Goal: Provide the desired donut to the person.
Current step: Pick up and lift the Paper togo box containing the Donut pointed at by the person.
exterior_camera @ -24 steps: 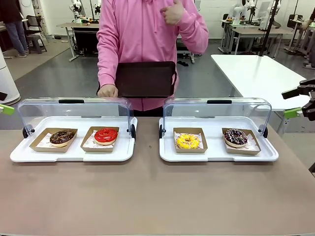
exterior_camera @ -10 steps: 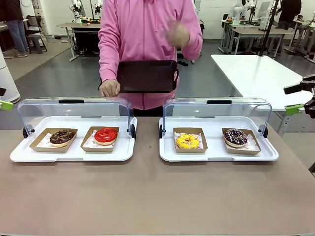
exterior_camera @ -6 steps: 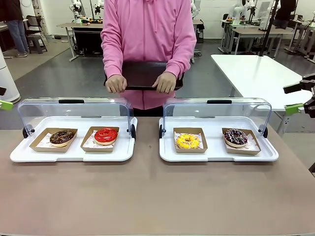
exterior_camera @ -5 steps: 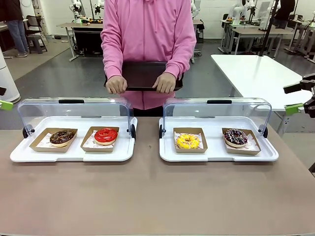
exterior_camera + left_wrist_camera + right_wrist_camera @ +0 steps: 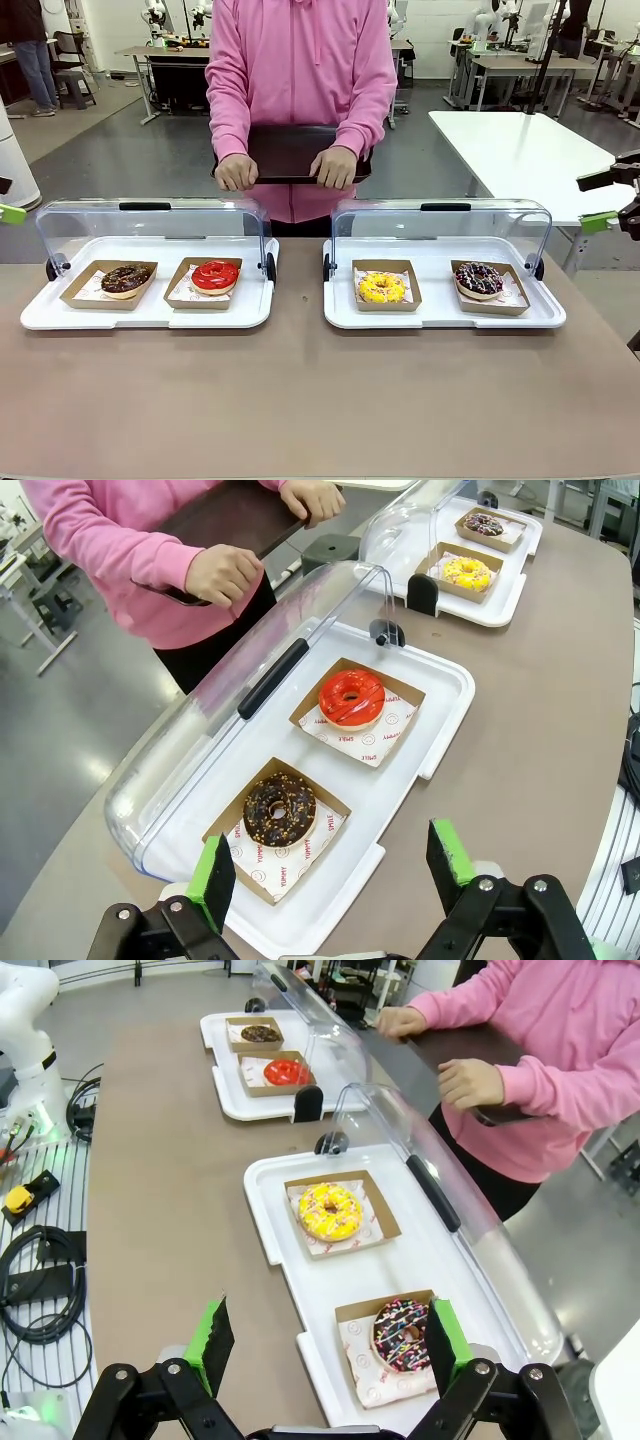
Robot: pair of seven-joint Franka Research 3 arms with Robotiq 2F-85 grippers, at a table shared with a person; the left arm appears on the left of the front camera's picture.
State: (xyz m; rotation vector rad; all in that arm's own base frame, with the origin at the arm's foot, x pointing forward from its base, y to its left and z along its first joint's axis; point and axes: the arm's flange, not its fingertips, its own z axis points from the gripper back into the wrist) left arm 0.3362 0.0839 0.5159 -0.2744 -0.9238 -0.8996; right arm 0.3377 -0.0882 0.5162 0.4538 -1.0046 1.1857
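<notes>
The person [image 5: 300,70] in a pink hooded sweatshirt stands at the far side and holds a dark tray [image 5: 295,150] with both hands. The left case holds a nut-topped chocolate donut [image 5: 126,278] and a red donut [image 5: 215,275]. A yellow donut [image 5: 382,287] and a sprinkled chocolate donut [image 5: 479,277] lie in the right case. Each sits in a brown card tray. My left gripper [image 5: 330,865] hangs open off the left end of the left case, seen at the picture's left edge [image 5: 8,200]. My right gripper [image 5: 327,1338] is open, off the table's right end [image 5: 598,203].
Both white display cases [image 5: 145,318] [image 5: 445,320] have their clear lids [image 5: 150,225] [image 5: 440,225] swung up and back. Brown tabletop [image 5: 300,400] stretches in front of them. A white table [image 5: 520,150] stands at the right; cables [image 5: 40,1290] lie beside the table.
The person's raised hand has come down and now grips the tray together with the other hand. Both grippers have stayed about where they were.
</notes>
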